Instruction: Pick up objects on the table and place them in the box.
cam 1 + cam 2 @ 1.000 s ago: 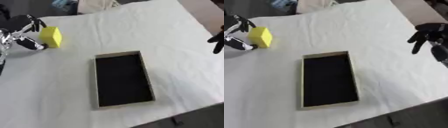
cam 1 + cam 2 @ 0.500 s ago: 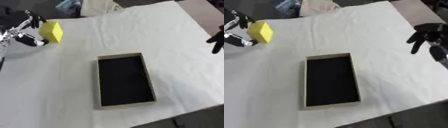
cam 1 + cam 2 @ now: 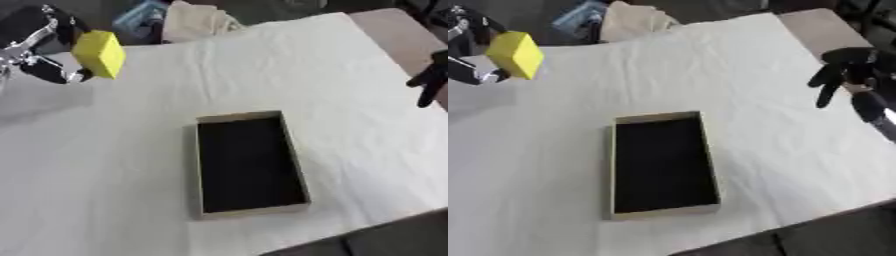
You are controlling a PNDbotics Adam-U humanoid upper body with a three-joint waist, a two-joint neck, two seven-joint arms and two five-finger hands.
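So the left hand is up at about 10 o'clock in the left eye view, and it's got the yellow block pinched between curled fingers and thumb. The block is tilted, one corner pointing down, and it looks lifted off the surface, with a soft grey shadow under the arm at 9 o'clock. You can see silver bits of the hand on the block's left side and a dark fingertip poking out below it.

The box sits flat pretty much dead centre, a long shallow tray with tan walls and a black inside, long side running 12 to 6 o'clock. Nothing in it that I can see. It's well apart from the block, which is up and to the left of it.

The right hand is over at 3 o'clock, best seen in the right eye view. It's black, fingers hanging down relaxed and spread a bit, holding nothing, near the right edge of the white cloth covering the surface.

Past the far edge, around 11 to 12 o'clock, there's a beige bundle of fabric and something blue beside it, can't tell what that is.
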